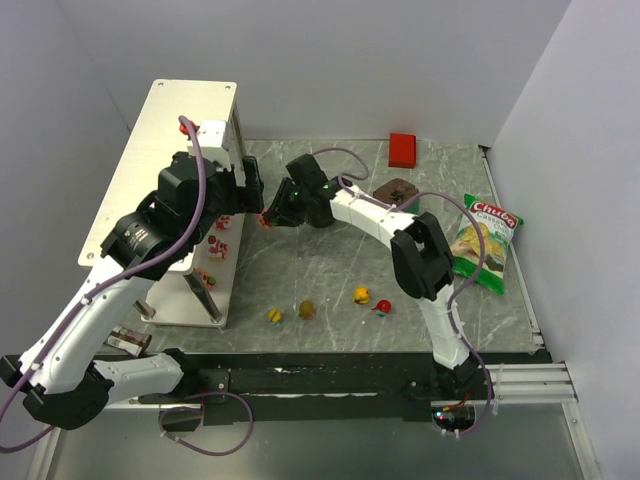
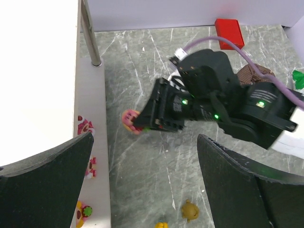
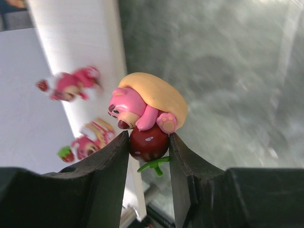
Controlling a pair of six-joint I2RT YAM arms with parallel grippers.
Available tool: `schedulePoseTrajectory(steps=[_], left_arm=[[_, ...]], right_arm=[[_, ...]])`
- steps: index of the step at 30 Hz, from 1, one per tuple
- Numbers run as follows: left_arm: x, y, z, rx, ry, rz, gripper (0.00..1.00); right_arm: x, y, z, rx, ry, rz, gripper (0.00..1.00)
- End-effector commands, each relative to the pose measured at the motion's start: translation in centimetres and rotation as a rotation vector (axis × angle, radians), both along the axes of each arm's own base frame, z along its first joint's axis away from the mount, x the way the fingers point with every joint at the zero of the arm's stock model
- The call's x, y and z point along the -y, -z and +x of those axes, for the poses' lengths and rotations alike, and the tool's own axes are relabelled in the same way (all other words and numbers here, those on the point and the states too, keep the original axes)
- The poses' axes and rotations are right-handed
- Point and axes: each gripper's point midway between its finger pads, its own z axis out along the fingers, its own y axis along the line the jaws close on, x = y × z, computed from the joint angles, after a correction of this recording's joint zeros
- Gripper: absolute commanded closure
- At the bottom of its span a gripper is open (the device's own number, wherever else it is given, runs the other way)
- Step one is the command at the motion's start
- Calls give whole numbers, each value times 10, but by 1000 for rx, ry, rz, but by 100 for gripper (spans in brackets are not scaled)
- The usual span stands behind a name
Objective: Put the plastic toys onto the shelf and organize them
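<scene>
Within the right tool [image 3: 148, 142], a pink toy [image 3: 147, 102], near the shelf [image 3: 80, 47]

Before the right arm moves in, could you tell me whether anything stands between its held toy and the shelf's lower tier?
Nothing visible does: only bare tabletop separates the pink toy from the lower tier. A figurine sits there, opposite it.

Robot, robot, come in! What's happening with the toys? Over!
Right gripper shut on pink bear toy, beside shelf lower tier. Left gripper open, hovering above. Nothing between toy and shelf.
</scene>
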Motion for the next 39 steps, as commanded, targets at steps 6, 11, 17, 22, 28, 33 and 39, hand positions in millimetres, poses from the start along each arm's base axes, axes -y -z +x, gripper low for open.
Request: schedulePoseTrajectory(steps=[6, 11, 17, 22, 28, 33, 39], left_arm=[[-6, -15, 0, 24, -29, -29, 4], [-8, -15, -1, 31, -32, -28, 3], [-9, -11, -1, 23, -37, -15, 3], [-11, -10, -2, 32, -36, -10, 4], [-10, -8, -3, 31, -28, -5, 4], [-10, -7, -2, 31, -30, 1, 4], [-11, -13, -1, 33, -39, -5, 4]], right_arm=[[-56, -62, 45, 296, -138, 175, 100], [-71, -73, 57, 346, -161, 223, 100], [-84, -67, 62, 356, -187, 265, 100], [-98, -61, 60, 387, -217, 268, 100], [-102, -55, 67, 404, -208, 255, 100], [-104, -47, 67, 386, -203, 247, 98], [-100, -35, 70, 360, -174, 196, 94]])
